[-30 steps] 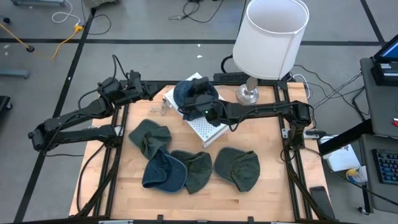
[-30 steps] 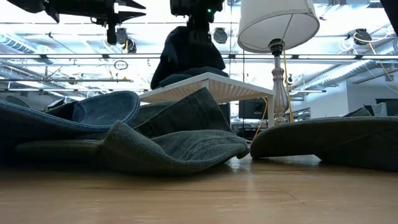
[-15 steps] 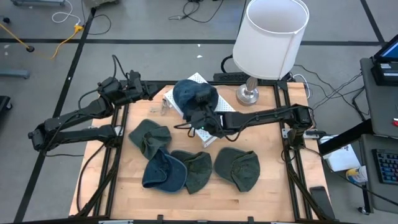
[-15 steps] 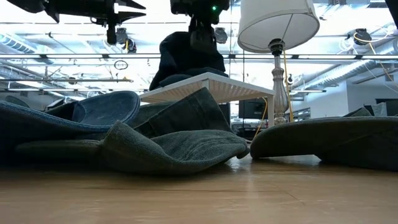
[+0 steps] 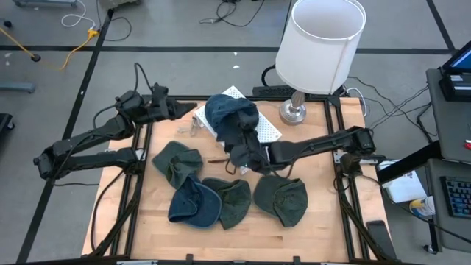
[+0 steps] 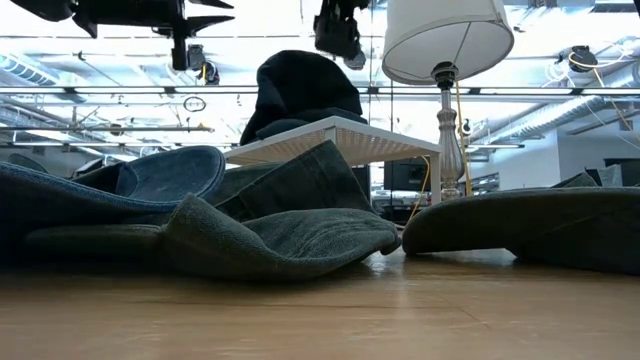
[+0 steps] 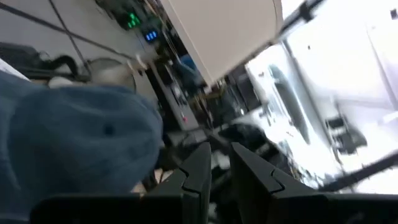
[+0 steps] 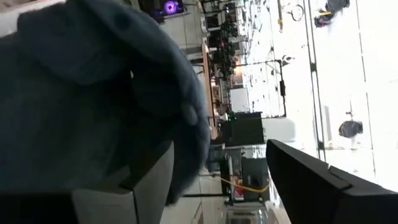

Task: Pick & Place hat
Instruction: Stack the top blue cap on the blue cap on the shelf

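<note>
One hat [image 5: 230, 112] sits domed on the white stand [image 5: 266, 130] at the table's back, near the lamp [image 5: 321, 46]. Just beside it, the right gripper [image 5: 237, 152] hangs with fingers spread and empty; a low swing could snag the fabric. The left gripper [image 5: 193, 110] waits nearby, fingers nearly together, and could nudge the stand.

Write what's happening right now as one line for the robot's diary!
right gripper: open, off blue hat | blue hat: on white stand | left gripper: shut, waiting beside stand
</note>
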`<control>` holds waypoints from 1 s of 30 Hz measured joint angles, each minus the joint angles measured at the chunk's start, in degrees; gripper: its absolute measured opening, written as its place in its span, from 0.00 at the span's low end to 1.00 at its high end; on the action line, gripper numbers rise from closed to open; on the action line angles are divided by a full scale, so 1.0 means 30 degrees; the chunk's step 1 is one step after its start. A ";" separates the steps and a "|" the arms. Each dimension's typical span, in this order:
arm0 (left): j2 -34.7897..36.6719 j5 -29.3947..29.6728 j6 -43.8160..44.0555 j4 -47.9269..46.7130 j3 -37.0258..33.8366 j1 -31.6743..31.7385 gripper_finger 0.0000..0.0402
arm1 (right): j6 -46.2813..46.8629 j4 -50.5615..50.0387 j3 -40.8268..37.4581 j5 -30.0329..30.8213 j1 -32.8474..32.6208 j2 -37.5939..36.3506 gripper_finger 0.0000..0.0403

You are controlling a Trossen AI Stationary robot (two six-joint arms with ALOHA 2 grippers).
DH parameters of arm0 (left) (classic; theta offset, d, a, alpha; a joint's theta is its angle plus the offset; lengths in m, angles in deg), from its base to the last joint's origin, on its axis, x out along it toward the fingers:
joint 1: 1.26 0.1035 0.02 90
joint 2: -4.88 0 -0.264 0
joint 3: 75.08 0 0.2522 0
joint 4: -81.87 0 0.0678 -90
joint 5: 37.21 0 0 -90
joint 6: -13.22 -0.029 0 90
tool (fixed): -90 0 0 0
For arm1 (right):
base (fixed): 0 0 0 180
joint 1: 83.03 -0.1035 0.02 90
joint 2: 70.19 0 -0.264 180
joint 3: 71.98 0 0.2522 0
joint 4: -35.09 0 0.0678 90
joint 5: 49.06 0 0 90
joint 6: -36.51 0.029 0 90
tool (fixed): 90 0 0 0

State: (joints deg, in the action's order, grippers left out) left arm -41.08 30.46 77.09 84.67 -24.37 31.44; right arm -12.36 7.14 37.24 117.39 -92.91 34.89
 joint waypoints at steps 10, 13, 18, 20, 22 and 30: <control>0.0000 -0.0689 -0.5385 -0.0002 0.0000 -0.2094 0.16 | 0.7728 -0.3126 0.0013 0.0396 -0.3886 -0.2002 0.62; 0.0000 -0.0552 -0.7620 0.0034 0.0000 -0.3164 0.16 | 0.9997 -0.3603 0.0049 -0.0758 -0.5007 -0.2545 0.62; 0.0000 0.0295 -1.1482 0.0042 0.0000 -0.5706 0.16 | 1.3854 -0.4774 0.0027 -0.4566 -0.6616 -0.3414 0.62; -0.0036 0.1091 -1.2574 0.0031 0.0000 -0.6970 0.16 | 1.5940 -0.5724 0.0027 -0.6120 -0.7168 -0.3910 0.62; -0.0060 0.2091 -1.3132 -0.0084 0.0000 -0.8201 0.16 | 1.8343 -0.6520 0.0035 -0.7840 -0.7474 -0.4210 0.62; -0.0606 0.4926 -1.2415 0.0679 0.0000 -1.3055 0.16 | 2.5670 -0.8637 0.0027 -1.3354 -0.8582 -0.4938 0.62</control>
State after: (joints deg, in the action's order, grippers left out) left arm -42.90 45.24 39.85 86.71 -24.37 -7.73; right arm 64.65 -18.77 37.32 77.33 -118.65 20.08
